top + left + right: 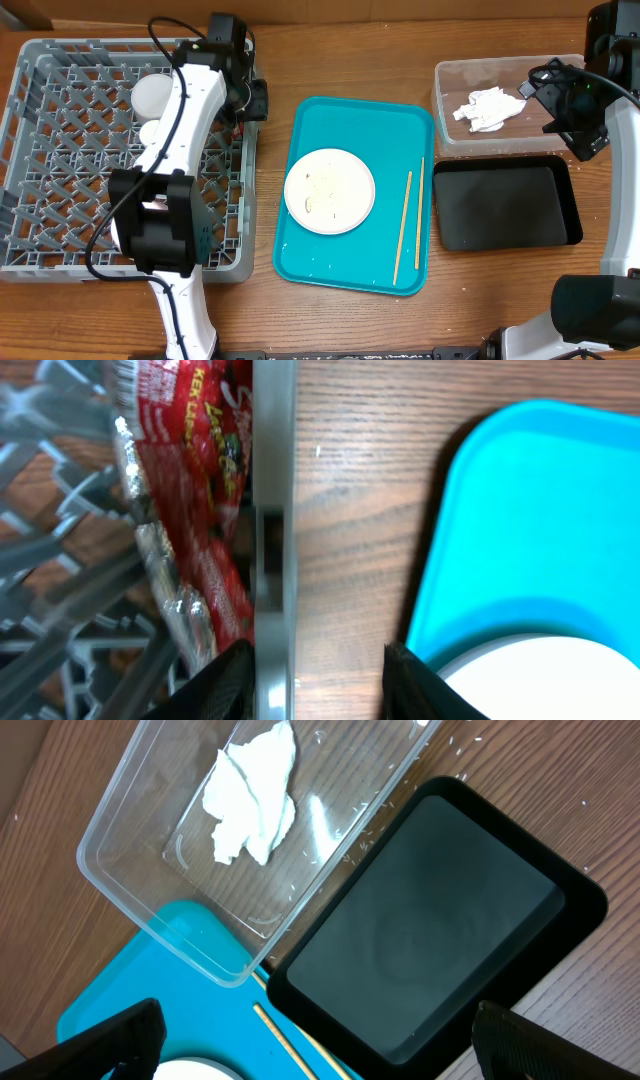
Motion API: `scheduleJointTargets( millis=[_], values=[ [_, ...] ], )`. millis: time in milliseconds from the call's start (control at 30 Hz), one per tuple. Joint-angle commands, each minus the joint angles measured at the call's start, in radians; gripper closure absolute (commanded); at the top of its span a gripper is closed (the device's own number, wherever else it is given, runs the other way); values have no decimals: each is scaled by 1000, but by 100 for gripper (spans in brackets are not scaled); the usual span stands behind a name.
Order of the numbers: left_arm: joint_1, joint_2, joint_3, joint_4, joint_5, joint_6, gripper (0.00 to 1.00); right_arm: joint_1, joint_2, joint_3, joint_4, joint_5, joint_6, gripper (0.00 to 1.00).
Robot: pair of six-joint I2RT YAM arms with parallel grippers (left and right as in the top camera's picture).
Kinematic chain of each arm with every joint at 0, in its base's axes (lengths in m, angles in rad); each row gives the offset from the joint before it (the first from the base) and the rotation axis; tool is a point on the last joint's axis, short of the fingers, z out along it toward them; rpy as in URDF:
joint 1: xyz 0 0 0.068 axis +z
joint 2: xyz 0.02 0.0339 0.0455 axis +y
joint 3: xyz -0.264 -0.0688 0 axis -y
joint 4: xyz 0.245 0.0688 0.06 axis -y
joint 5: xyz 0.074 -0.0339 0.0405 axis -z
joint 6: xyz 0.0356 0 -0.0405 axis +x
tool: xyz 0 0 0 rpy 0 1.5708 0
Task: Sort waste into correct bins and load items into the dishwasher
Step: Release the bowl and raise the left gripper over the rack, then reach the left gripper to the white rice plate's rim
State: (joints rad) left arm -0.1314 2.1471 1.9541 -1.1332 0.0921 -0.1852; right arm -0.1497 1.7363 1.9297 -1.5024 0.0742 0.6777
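Observation:
The grey dish rack fills the left, with a white cup and a bowl in it. My left gripper is open; its fingers straddle the rack's right wall. A red-and-white sauce packet lies inside the rack against that wall. A white plate with small food scraps and two chopsticks lie on the teal tray. The crumpled napkin lies in the clear tub. My right gripper is open and empty above the clear tub.
The black tray sits just in front of the clear tub, both right of the teal tray. Bare wood table shows between the rack and the teal tray. In the right wrist view the napkin and white specks lie in the tub.

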Motion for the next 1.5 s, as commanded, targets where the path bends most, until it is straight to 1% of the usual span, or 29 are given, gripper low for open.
scheduleJointTargets(
  millis=[0, 33, 100, 200, 233, 300, 333, 400, 500, 567, 667, 700, 733, 867, 900, 933, 967, 1000, 1033, 1100, 1167, 1200, 1333, 1367, 1467],
  values=[
    [-12, -72, 95, -74, 28, -14, 39, -2, -18, 14, 5, 0, 4, 0],
    [-12, -77, 115, -104, 43, -14, 37, -2, -18, 14, 5, 0, 4, 0],
    [-12, -84, 153, -158, 95, -14, 36, -2, -18, 14, 5, 0, 4, 0],
    [-14, -92, 203, -222, 232, 0, 38, -2, -18, 14, 5, 0, 4, 0],
    [-18, -93, 214, -235, 285, 24, 37, -2, -18, 14, 5, 0, 4, 0],
    [-33, -96, 225, -264, 382, 80, 29, -2, -18, 14, 5, 0, 4, 0],
    [-43, -98, 227, -282, 399, 85, 26, -2, -18, 14, 5, 0, 4, 0],
    [-71, -98, 226, -321, 394, 85, 24, -2, -18, 14, 5, 0, 4, 0],
    [-134, -98, 226, -384, 346, 84, 25, -2, -18, 14, 5, 0, 4, 0],
    [-188, -98, 226, -419, 288, 61, 26, -2, -18, 14, 5, 0, 4, 0],
    [-277, -98, 224, -438, 217, 11, 24, -2, -18, 14, 5, 0, 4, 0],
    [-324, -98, 220, -435, 191, 1, 7, -2, -18, 14, 5, 0, 4, 0],
    [-340, -98, 218, -433, 184, 0, 0, -2, -18, 14, 5, 0, 4, 0],
    [-461, -90, 187, -398, 110, -8, 0, -2, -18, 14, 5, 0, 4, 0],
    [-499, -90, 161, -369, 50, -37, 1, -2, -18, 14, 5, 0, 4, 0],
    [-514, -90, 147, -354, 20, -53, 4, -2, -18, 14, 5, 0, 4, 0],
    [-532, -90, 129, -334, -18, -76, 13, -2, -18, 14, 5, 0, 4, 0],
    [-552, -90, 102, -307, -56, -103, 20, -2, -18, 14, 5, 0, 4, 0],
    [-564, -90, 78, -286, -76, -121, 28, -2, -18, 14, 5, 0, 4, 0],
    [-579, -90, 27, -242, -84, -144, 46, -2, -18, 14, 5, 0, 4, 0],
    [-586, -90, -22, -198, -73, -164, 49, -2, -18, 14, 5, 0, 4, 0],
    [-589, -90, -47, -174, -61, -165, 53, -2, -18, 14, 5, 0, 4, 0],
    [-611, -90, -148, -72, -36, -183, 64, -2, -18, 14, 5, 0, 4, 0],
    [-620, -90, -167, -52, -37, -191, 66, -2, -18, 14, 5, 0, 4, 0],
    [-653, -90, -220, 14, -61, -194, 64, -2, -18, 14, 5, 0, 4, 0]
  ],
)
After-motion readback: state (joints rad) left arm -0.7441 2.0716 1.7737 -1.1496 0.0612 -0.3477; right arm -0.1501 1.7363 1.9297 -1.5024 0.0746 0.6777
